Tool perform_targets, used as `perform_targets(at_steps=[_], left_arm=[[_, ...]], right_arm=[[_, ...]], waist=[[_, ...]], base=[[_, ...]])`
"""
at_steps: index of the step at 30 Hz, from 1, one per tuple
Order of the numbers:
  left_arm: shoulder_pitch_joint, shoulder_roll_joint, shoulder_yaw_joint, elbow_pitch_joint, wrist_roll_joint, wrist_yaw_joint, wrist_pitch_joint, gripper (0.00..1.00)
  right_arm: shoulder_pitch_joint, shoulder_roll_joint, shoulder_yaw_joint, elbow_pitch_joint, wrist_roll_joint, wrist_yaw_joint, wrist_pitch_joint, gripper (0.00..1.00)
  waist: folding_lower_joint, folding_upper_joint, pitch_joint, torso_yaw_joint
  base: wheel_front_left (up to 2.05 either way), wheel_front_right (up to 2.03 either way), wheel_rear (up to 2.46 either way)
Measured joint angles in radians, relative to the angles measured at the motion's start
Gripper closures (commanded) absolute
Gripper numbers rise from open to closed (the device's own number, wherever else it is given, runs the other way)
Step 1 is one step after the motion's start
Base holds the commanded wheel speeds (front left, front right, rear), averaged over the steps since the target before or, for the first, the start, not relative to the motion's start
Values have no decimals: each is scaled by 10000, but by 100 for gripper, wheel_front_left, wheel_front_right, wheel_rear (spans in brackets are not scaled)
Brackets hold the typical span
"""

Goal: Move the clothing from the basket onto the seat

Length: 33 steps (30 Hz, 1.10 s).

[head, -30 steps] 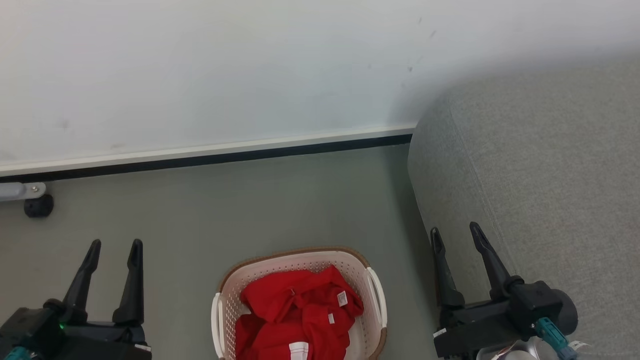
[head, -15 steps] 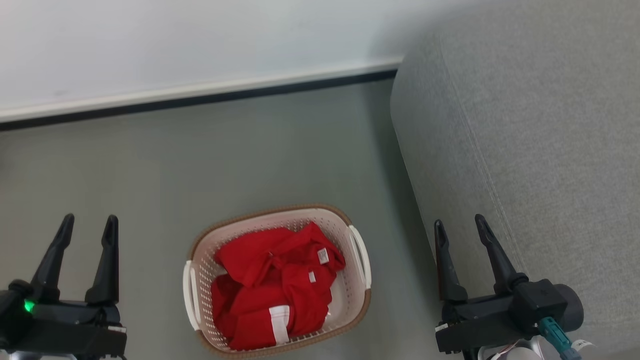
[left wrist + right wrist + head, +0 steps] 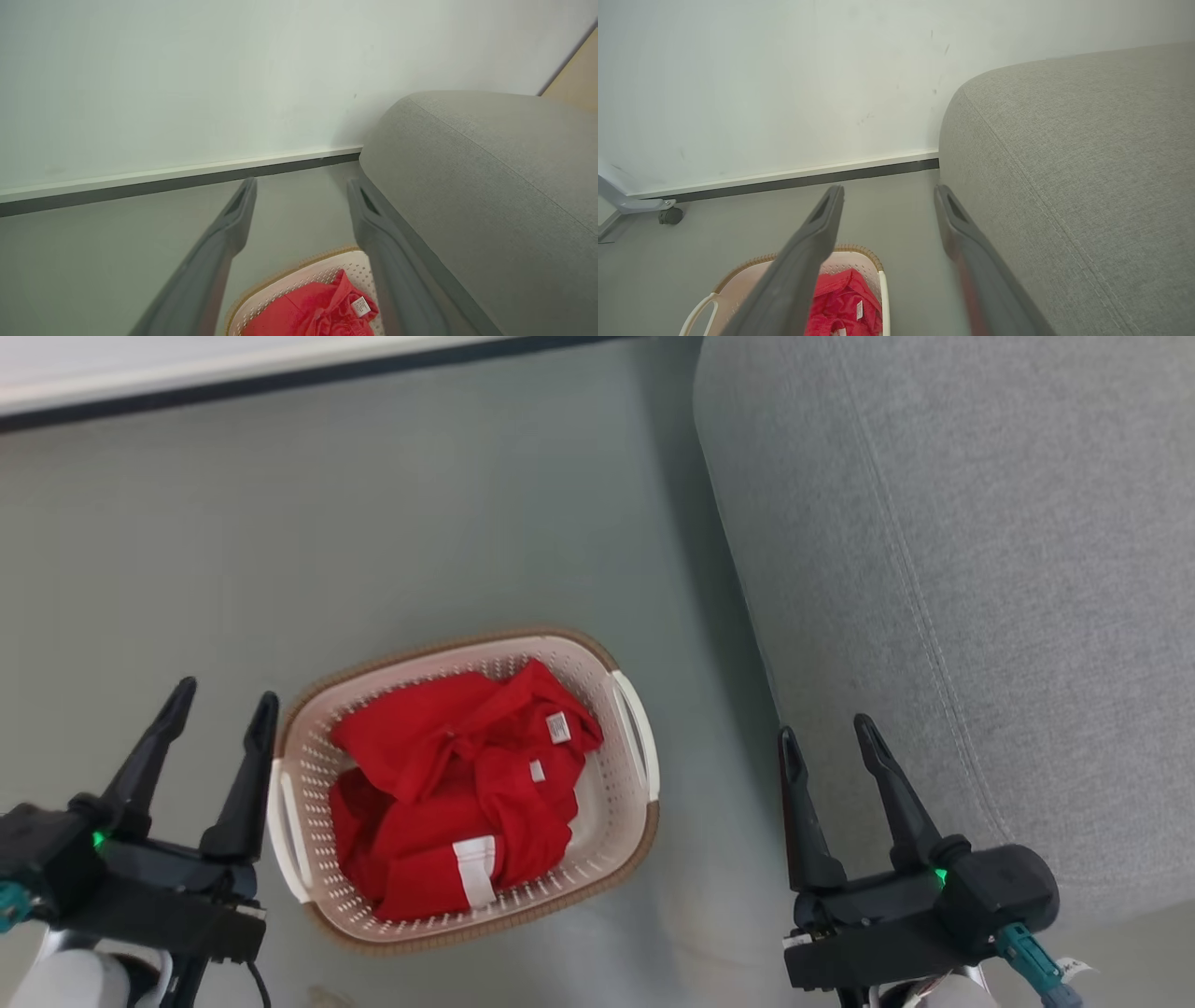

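Observation:
Red clothing (image 3: 448,793) with white labels and a white stripe lies crumpled in the cream basket (image 3: 624,831), which stands on the floor at the head view's centre. The grey seat (image 3: 962,569) rises to the right of it. My left gripper (image 3: 224,702) stands open just left of the basket's handle, nothing between its fingers. My right gripper (image 3: 826,737) is open too, in front of the seat's side. The left wrist view shows the clothing (image 3: 317,310), basket (image 3: 299,280) and seat (image 3: 476,186). In the right wrist view the clothing (image 3: 840,308) sits low, the seat (image 3: 1064,163) right.
A white wall with a dark skirting strip (image 3: 280,378) runs along the back. Grey floor (image 3: 373,523) surrounds the basket. A grey metal leg with a black caster (image 3: 668,215) stands by the wall in the right wrist view.
The head camera has tilted down, so the basket and seat sit higher in the picture and the wall has nearly left it. Both grippers stay open.

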Motion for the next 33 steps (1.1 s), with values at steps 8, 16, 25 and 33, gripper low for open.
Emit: perform_targets(at_steps=[8,16,25,33], left_arm=[[-794,485,-606,416,-324,0,483,0],[-1461,1114,-1089,826,-337,-2,1041,0],[-2517,1685,-1753,1051,-196,-67,1981,0],[-2963,1751,-2343,1662,213,-67,2587,0]], right_arm=[[-236,-2,474,-596,472,0,-2,0],[-234,2,1024,-1175,997,0,-2,0],[-234,15,1593,-1837,1503,0,-2,0],[-157,52,1808,-2073,1797,0,-2,0]], waist=[[-1,0,1108,-415],[0,1,2193,-956],[0,1,3433,-1610],[0,1,4239,-2242]], base=[[0,0,0],[0,0,0],[0,0,0],[0,0,0]])
